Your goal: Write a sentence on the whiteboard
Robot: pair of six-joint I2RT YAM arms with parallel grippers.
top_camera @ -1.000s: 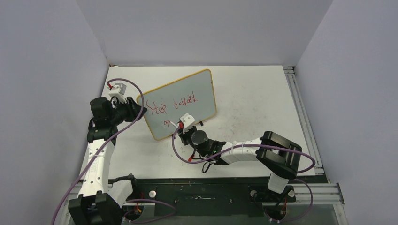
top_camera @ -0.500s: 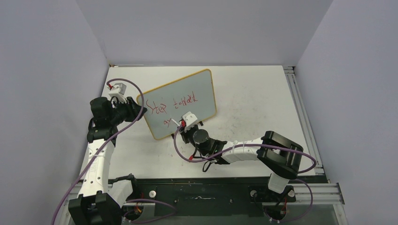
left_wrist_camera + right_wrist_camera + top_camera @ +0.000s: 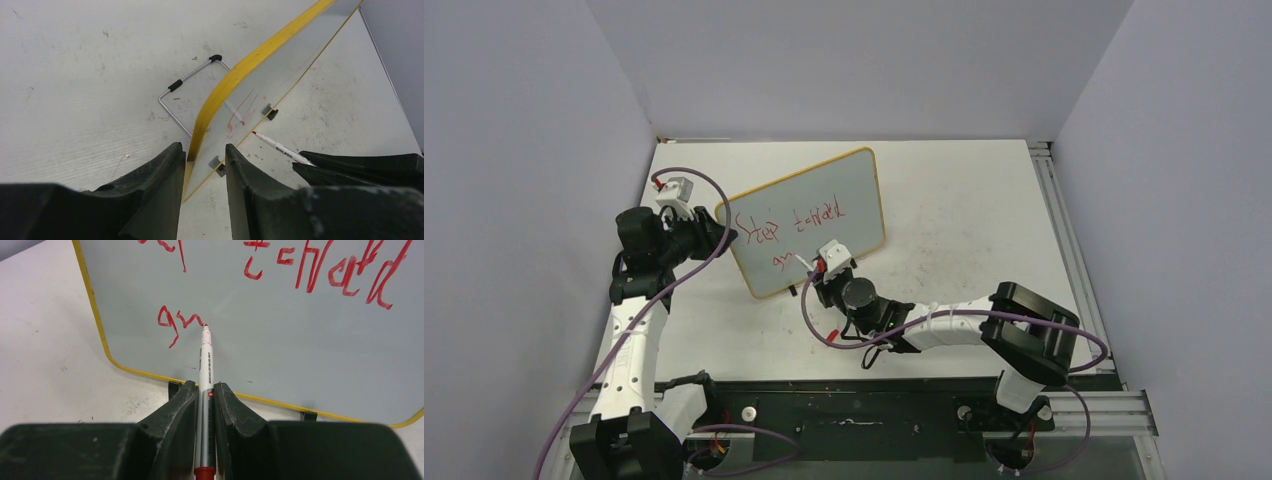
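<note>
Left gripper (image 3: 204,152): clamped on whiteboard (image 3: 260,82) edge between its fingers, probably steadying it.
Right gripper (image 3: 205,390): clamped on marker (image 3: 205,360), tip ahead touching the sentence (image 3: 320,275), mid-word.

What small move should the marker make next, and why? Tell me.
Probably drag the marker tip rightward in the right wrist view, starting the next letter: the right hand clamps the marker, its tip rests at the end of the sentence's "gr", and the left hand steadies the whiteboard's edge.
</note>
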